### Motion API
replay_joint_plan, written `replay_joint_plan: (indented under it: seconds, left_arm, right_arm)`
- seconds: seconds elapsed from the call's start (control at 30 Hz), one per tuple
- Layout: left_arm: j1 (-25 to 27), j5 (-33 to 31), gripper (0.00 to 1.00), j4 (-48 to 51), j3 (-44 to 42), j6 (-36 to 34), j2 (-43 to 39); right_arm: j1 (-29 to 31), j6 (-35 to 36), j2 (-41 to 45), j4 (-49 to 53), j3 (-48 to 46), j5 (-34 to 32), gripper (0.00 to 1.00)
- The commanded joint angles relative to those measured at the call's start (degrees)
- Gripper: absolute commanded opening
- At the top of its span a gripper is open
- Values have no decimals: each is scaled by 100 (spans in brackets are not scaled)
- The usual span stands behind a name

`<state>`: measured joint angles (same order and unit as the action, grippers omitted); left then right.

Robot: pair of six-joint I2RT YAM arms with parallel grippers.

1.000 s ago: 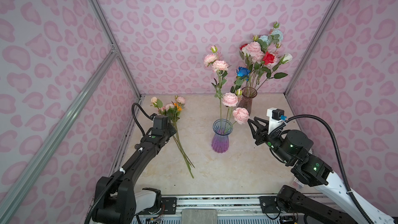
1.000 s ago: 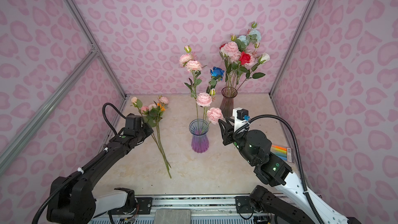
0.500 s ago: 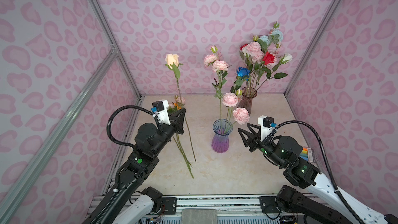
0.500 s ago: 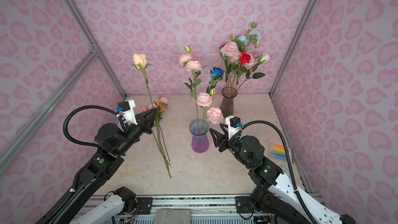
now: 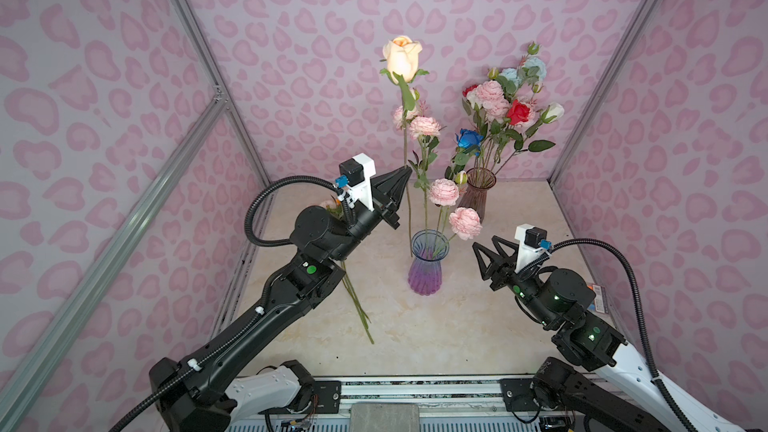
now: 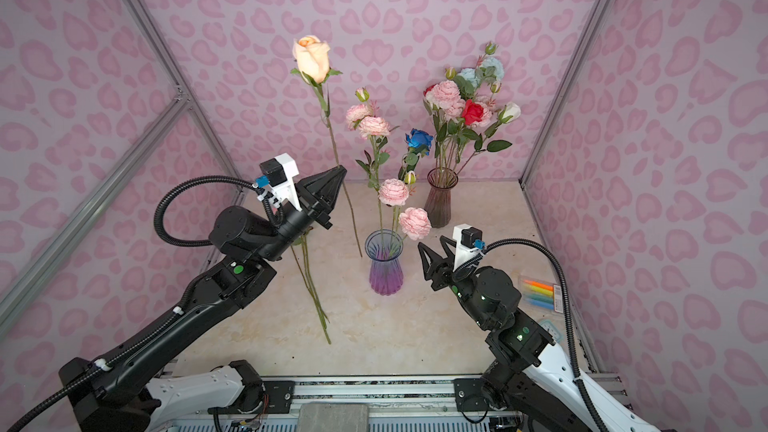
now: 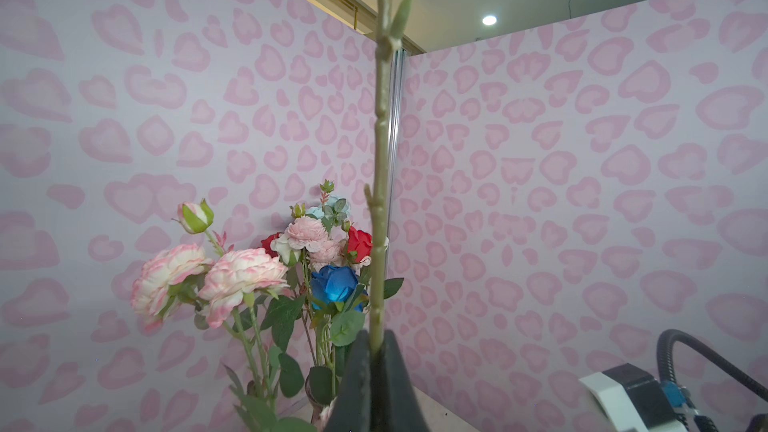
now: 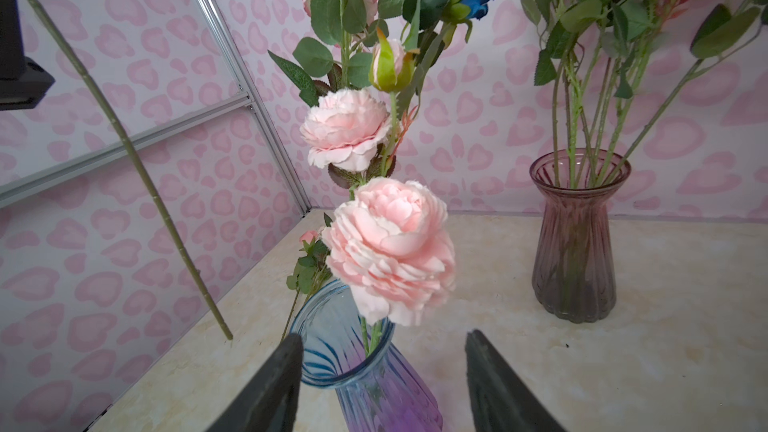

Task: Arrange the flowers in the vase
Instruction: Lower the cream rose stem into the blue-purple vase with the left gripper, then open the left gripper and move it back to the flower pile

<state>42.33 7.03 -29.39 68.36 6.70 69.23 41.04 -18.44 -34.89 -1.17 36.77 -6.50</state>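
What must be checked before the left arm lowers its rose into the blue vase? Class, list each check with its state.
1. Left gripper shut on rose: ok.
2. Stem end over vase mouth: not ok, it hangs beside the rim.
3. Vase upright: ok.
4. Room in mouth beside the peony stems: ok.
5. Right gripper open, clear of vase: ok.

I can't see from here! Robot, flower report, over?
Left claw shut on peach rose. Right claw open, empty. Stem tip beside blue-purple vase. Pink peonies already in it.
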Motion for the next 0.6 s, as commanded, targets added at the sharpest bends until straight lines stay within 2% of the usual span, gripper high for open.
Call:
replay_joint_plan:
  seconds: [0.0,0.13,0.4,0.57]
  left_arm:
    - [75,-9,3,-531,229,-379,397]
    - [114,-72,3,-780,153,-304,786]
    - [278,-458,3,-1363,-617,-142,1134]
    - [346,-579,21,-1022,-890,0,1083]
  right_arm:
    - [-40,-20,115,148,27,-115,62]
    - [-82,50,300,339,40,-181,62]
    - [-133,51,394,451,14,-169,62]
    - [-149,-35,330,486,-7,-142,62]
